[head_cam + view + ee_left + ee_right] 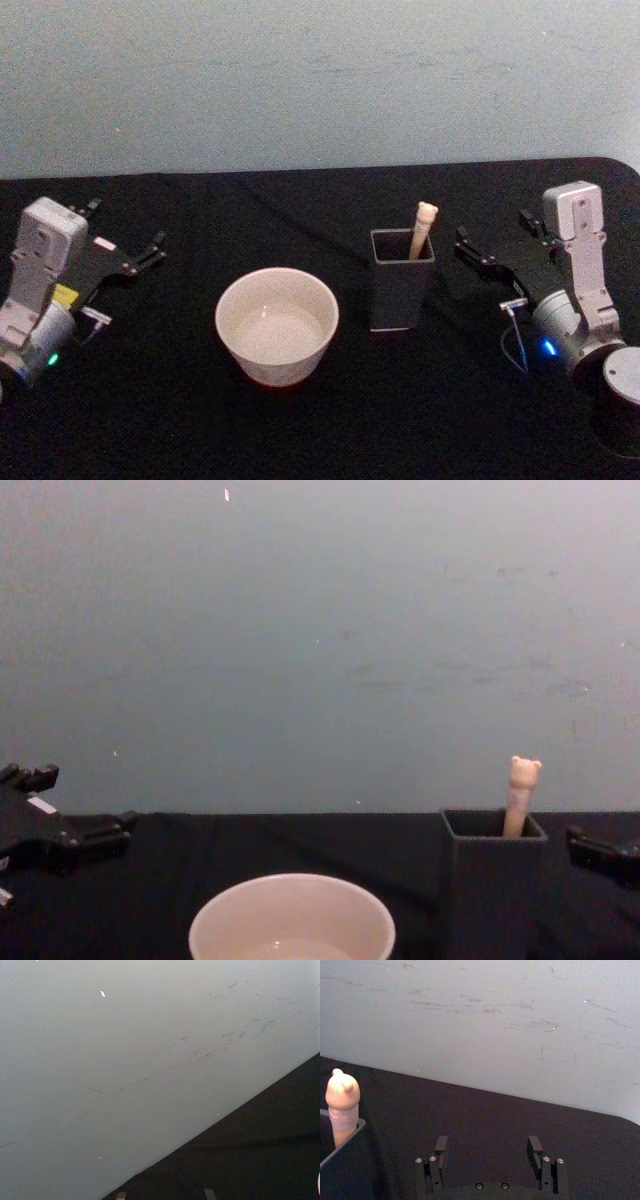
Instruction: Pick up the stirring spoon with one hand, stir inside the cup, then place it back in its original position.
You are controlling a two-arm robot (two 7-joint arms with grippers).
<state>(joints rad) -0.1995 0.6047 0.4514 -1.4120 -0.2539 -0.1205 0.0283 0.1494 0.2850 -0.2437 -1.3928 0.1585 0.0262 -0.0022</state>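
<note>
Scuffed grey wall (140, 1060) above black tabletop (260, 1150)

The stirring spoon's (423, 229) lower stem is hidden inside the holder (400, 282), and the cup (292, 920) is cut off by the chest view's bottom edge.

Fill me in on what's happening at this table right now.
Nothing is being handled yet. The slim beige bear-topped stirring spoon stands in the dark grey square holder, to the right of the wide cream-white round cup on the black table. The right gripper hovers just right of the holder, fingers open and empty. The left gripper hangs off to the cup's left, away from everything.
</note>
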